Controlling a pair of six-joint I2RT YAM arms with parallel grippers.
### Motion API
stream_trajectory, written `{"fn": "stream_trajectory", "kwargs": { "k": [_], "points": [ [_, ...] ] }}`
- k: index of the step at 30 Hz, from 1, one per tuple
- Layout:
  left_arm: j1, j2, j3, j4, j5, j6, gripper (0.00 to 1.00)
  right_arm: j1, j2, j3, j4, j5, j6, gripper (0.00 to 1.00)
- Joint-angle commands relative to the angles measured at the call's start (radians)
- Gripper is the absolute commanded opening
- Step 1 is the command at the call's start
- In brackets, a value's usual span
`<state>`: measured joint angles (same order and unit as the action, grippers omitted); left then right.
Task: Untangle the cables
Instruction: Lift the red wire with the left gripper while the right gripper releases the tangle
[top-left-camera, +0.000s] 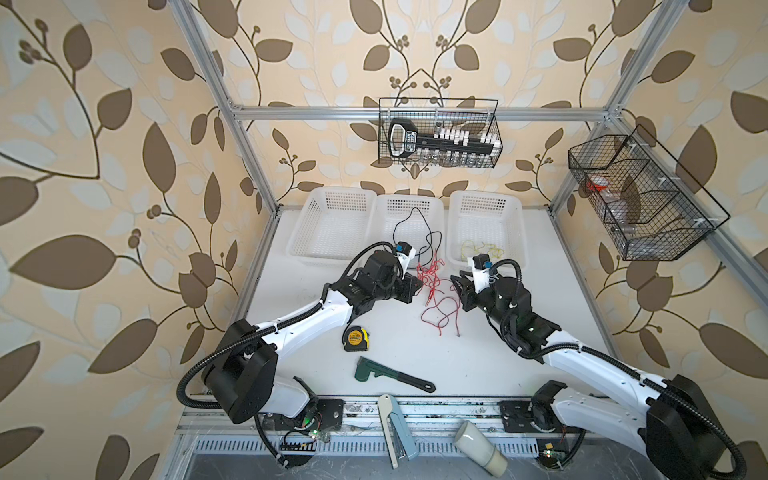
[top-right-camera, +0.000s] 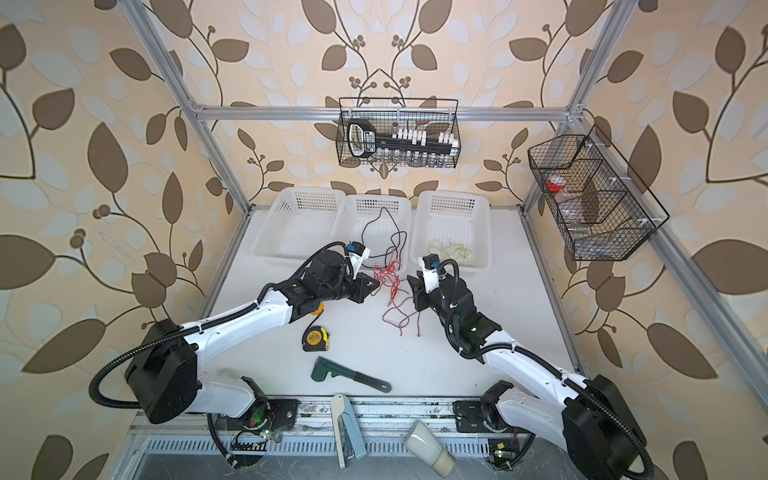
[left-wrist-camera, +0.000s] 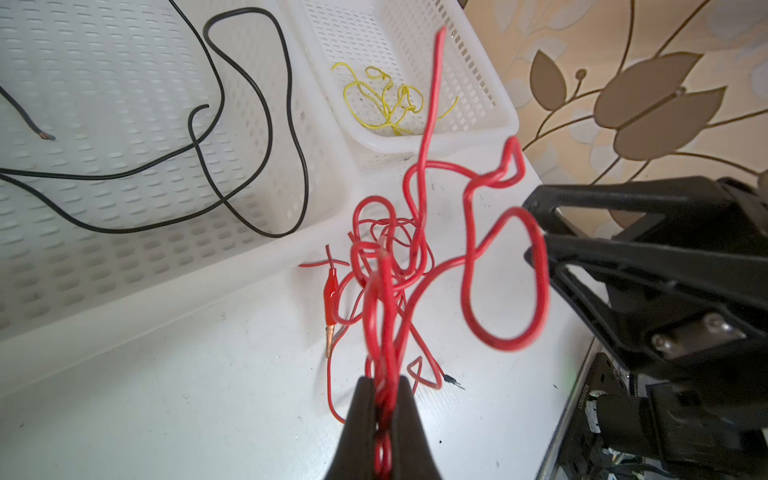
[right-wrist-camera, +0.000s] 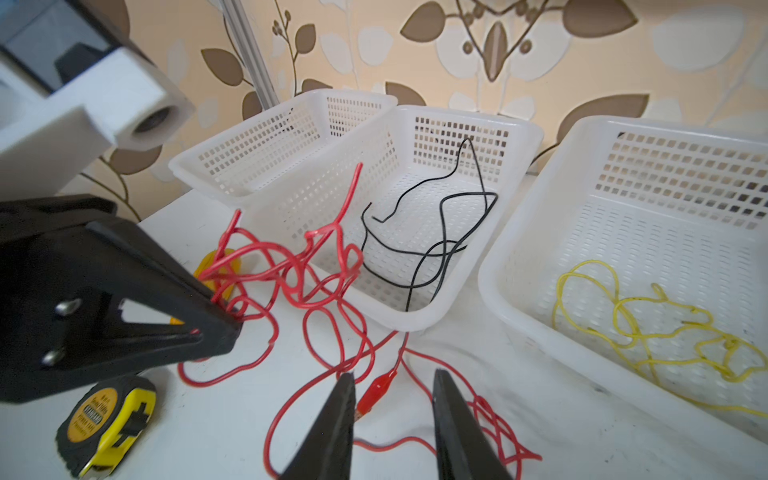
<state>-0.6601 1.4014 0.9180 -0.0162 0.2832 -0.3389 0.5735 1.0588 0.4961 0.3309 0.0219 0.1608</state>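
While the red cables (left-wrist-camera: 384, 307) are pinched in the closed left tool (left-wrist-camera: 384, 384) above the desk (left-wrist-camera: 187, 395), one strand should be taken by the parted, empty right tool (right-wrist-camera: 394, 374) and drawn away slowly.

You can pass over the bare white surface (top-left-camera: 478, 361) on the near side of the tangled thin red cables (left-wrist-camera: 384, 316); three white perforated plastic baskets (top-left-camera: 328, 232) block the far edge.

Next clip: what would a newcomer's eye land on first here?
The red cables stand out: a loose tangle in the middle of the table, with the left gripper shut on several strands and the right gripper open beside it. Behind, a black cable lies in the middle basket and a yellow cable in the right basket.
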Motion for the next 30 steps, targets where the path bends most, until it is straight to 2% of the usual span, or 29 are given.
{"fn": "stream_trajectory", "kwargs": {
  "k": [1,16,19,26,30],
  "points": [
    [0.003,-0.04,0.018,0.013,-0.001,0.028,0.0,0.009,-0.015,-0.042,0.012,-0.161,0.029,0.33],
    [0.003,-0.074,0.025,0.032,0.025,0.002,0.0,0.065,0.203,-0.012,0.176,-0.188,0.217,0.33],
    [0.004,-0.082,0.027,0.037,0.032,-0.001,0.0,0.072,0.23,-0.005,0.18,-0.17,0.224,0.27],
    [0.003,-0.096,0.029,0.042,0.035,-0.005,0.0,0.072,0.236,-0.004,0.152,-0.107,0.221,0.0],
    [0.004,-0.113,0.034,0.019,0.018,0.007,0.0,0.071,0.221,-0.006,0.11,-0.046,0.2,0.0]
  ]
}}
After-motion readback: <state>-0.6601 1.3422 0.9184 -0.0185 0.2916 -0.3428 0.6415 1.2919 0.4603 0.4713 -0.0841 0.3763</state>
